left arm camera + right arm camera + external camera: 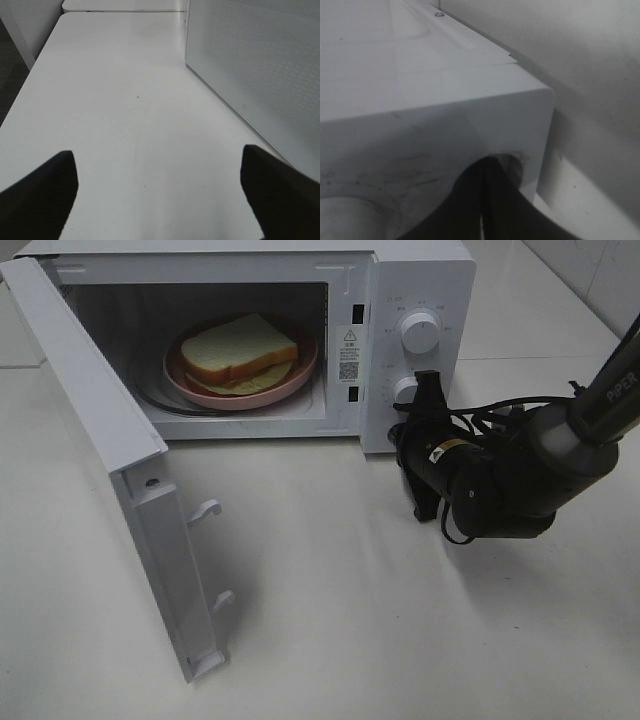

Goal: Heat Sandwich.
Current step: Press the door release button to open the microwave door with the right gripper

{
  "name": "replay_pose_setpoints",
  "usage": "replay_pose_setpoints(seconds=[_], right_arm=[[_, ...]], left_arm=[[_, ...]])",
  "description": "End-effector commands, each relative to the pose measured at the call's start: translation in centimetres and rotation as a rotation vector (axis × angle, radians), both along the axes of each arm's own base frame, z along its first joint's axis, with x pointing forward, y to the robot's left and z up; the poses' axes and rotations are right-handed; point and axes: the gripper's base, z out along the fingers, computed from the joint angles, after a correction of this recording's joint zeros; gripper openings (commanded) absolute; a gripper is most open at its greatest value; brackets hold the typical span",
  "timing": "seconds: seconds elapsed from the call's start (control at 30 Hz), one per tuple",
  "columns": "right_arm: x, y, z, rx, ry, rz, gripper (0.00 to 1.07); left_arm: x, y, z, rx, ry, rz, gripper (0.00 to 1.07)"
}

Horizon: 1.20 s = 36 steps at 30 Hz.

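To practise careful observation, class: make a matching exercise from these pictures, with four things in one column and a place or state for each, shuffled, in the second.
Things
1. white-bread sandwich with pale filling
2. white microwave door
3. black right end effector
4. black left end effector

Places or states
A. jaws apart, over the white tabletop
B. swung out on its hinge
C. on the round pink plate inside the microwave
D. shut, at the control panel

Pairs: 1-C, 2-B, 3-D, 4-A

White microwave [420,290] on pale table [380,640] — door [95,380] standing wide open, pink plate [300,380] inside, round dial [420,333] on front panel.
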Motion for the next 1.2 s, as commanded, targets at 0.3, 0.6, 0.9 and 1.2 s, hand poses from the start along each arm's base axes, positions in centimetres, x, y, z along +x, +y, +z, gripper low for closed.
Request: replay_pose_setpoints(seconds=[0.3, 0.6, 0.9, 1.2], right_arm=[[2.7, -1.5, 4.5, -0.065, -0.377, -0.065, 0.00], [2.2, -1.0, 5.0, -0.097, -0.360, 0.014, 0.00], [0.7, -1.5, 4.0, -0.121, -0.299, 0.035, 0.00], [-1.1, -1.8, 4.0, -0.147, -0.270, 0.095, 0.00]], left_arm=[[-0.2, -0.1, 0.0, -0.003, -0.024, -0.002, 0.82], [-0.2, -0.1, 0.0, -0.003, -0.024, -0.002, 0.82], [-0.2, -0.1, 0.0, -0.003, -0.024, -0.002, 0.82], [-0.2, -0.1, 0.0, -0.003, -0.024, -0.002, 0.82]])
